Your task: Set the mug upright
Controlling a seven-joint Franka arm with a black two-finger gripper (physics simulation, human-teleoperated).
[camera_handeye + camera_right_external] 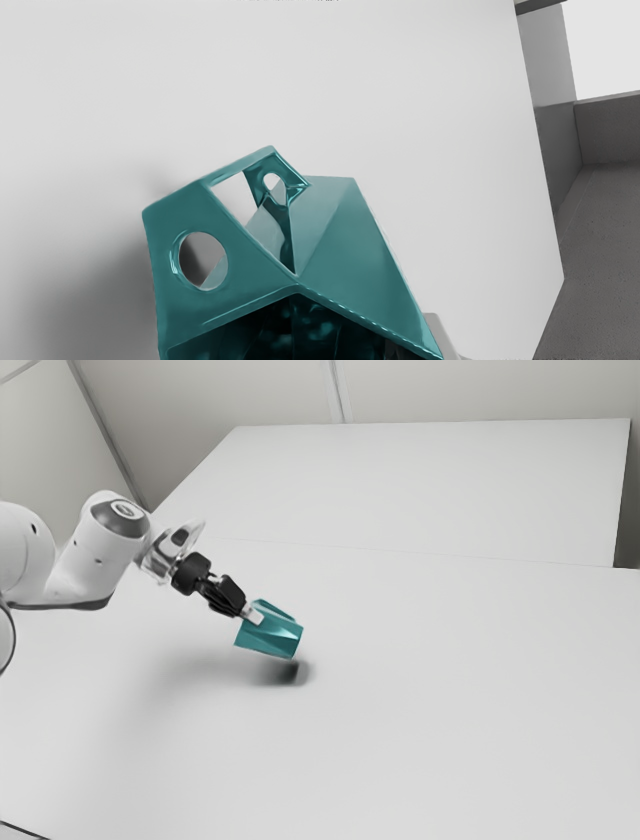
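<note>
Teal, the mug [272, 639] lies aslant along its long axis, mouth toward the gripper [254, 616] pinching it; the arm [100, 550] slopes down.

White table [450, 710], pale grey walls [450, 385] behind, darker grey floor [605, 245] beyond its edge

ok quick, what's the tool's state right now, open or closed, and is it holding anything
Tool: closed on the teal mug, holding it tilted above the table.
</note>
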